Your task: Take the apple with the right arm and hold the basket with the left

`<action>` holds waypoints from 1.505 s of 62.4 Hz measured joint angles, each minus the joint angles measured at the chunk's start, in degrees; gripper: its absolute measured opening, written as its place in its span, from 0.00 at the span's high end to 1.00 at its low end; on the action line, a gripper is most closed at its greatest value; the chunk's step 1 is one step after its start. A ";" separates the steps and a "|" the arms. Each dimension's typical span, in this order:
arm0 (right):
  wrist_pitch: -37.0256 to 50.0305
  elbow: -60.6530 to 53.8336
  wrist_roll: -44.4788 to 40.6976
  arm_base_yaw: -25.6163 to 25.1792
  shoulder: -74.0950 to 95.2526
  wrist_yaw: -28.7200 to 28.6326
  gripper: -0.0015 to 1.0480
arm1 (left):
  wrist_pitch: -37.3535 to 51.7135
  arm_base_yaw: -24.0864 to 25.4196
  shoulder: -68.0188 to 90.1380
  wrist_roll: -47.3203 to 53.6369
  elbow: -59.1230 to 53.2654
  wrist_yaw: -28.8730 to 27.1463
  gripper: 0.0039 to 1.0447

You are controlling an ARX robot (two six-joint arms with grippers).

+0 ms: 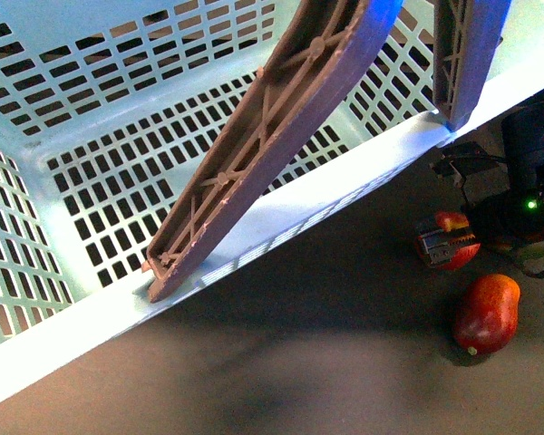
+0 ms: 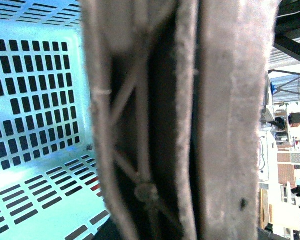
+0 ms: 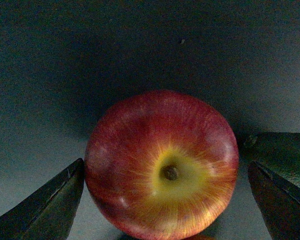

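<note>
The apple, red with a pale yellow patch round its stem dimple, sits on the dark table between the spread fingers of my right gripper, which is open and does not touch it. In the front view much of the apple shows, partly covered by the right gripper's finger. The pale mint basket fills the upper left, tilted with its rim towards me. My left gripper is shut on a brownish-mauve handle of the basket; its fingers are hidden behind the handle.
An elongated red-orange fruit lies on the table just in front of the right gripper. A dark green fruit lies close beside the apple, behind one finger. The basket's second handle stands at the top right. Dark table spreads below the basket.
</note>
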 joint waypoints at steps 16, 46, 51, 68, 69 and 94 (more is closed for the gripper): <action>-1.03 2.38 1.33 0.04 3.08 0.87 0.08 | 0.00 0.00 0.00 -0.02 0.00 0.04 0.86; 1.03 1.66 4.07 -0.33 3.02 0.04 0.24 | 0.00 0.00 0.00 0.02 0.00 -0.02 0.86; 2.69 -0.37 4.46 -0.79 1.40 -0.48 0.24 | 0.00 0.00 0.00 -0.02 0.00 0.02 0.86; 7.76 -8.24 4.87 -2.91 -11.15 -2.56 0.24 | 0.00 0.00 0.00 0.00 0.00 0.00 0.86; 8.15 -9.09 4.87 -3.15 -12.96 -2.80 0.24 | 0.00 0.00 0.00 0.00 0.00 0.00 0.86; 5.46 -16.15 7.98 -5.57 -42.12 -6.54 0.24 | 0.00 0.00 0.00 0.00 0.00 -0.02 0.86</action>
